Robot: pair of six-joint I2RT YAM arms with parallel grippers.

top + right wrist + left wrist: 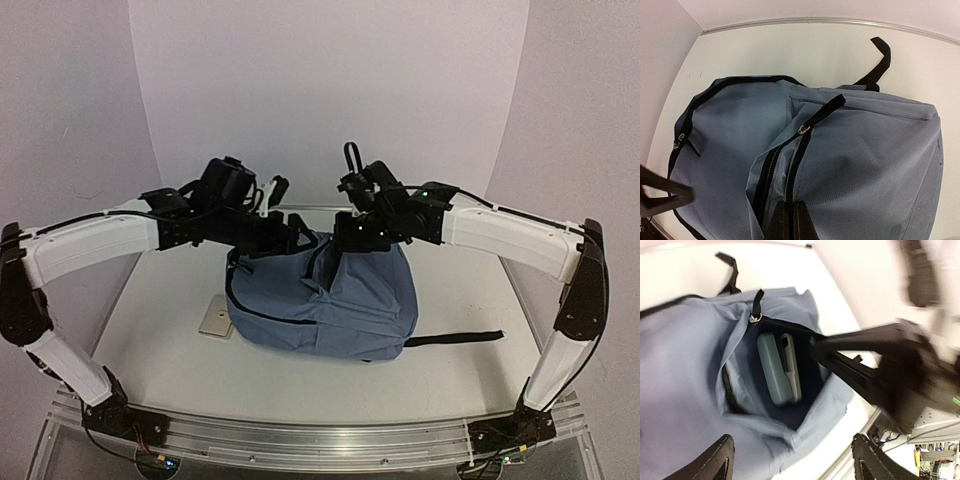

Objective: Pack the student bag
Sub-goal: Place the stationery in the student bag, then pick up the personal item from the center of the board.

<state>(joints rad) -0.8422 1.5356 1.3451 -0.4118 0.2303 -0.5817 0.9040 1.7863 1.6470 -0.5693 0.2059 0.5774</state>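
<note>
The grey-blue student bag stands in the middle of the table with its top open. In the left wrist view I look down into the bag; a teal case and a grey flat item lie against the dark lining. My left gripper is open wide above the bag's far edge and holds nothing; in the top view it hovers at the bag's upper left. My right gripper is shut on the black zipper edge of the bag, holding it up at the bag's top.
A flat tan card lies on the table against the bag's left side. A black strap trails to the right of the bag. The right arm crosses close over the bag's opening. White walls stand behind and at both sides.
</note>
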